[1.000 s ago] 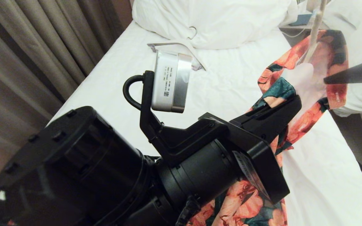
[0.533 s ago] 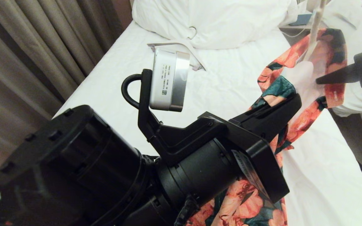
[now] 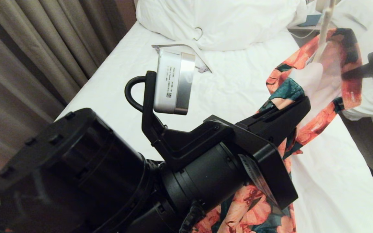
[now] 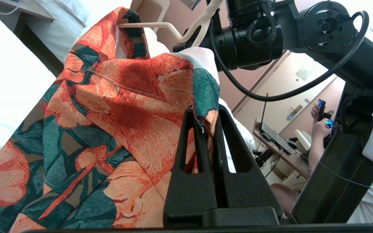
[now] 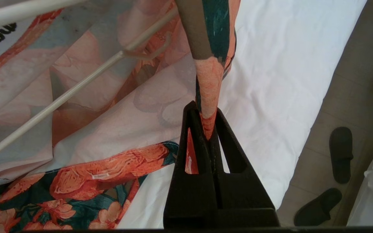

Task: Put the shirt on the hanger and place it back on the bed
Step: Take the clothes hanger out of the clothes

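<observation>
A: Where do the pincers stand?

B: The right gripper (image 5: 208, 121) is clamped on a folded edge of the shirt (image 5: 102, 174), a narrow coral strip nipped between its black tips. In the head view it sits at the far right (image 3: 351, 75), against the cloth there.

A: And the other one?

B: The left gripper (image 4: 209, 121) is likewise closed on the shirt (image 4: 115, 106), pinching a hemmed edge where a green patch meets the coral. In the head view its arm fills the foreground, and the tips (image 3: 301, 105) meet the garment's edge.

A: Where is the shirt itself?

B: Lifted between the two grippers above the bed (image 3: 238, 87), its lower part trailing onto the sheet. Big coral-orange flowers on dark green and brown; the pale inside of the cloth shows near the collar.

A: The hanger?

B: The hanger (image 5: 60, 97), thin and cream-white, runs inside the shirt; one end pokes out at the collar (image 4: 147, 25).

A: And the room?

B: A smooth white sheet, white pillows (image 3: 219, 22) bunched at the head with another hanger (image 3: 202, 48) lying just below them. Beige curtains (image 3: 34, 55) on the left. Dark slippers (image 5: 341, 155) on the floor beside the bed. A seated person (image 4: 319, 129) holds a controller behind the robot.
</observation>
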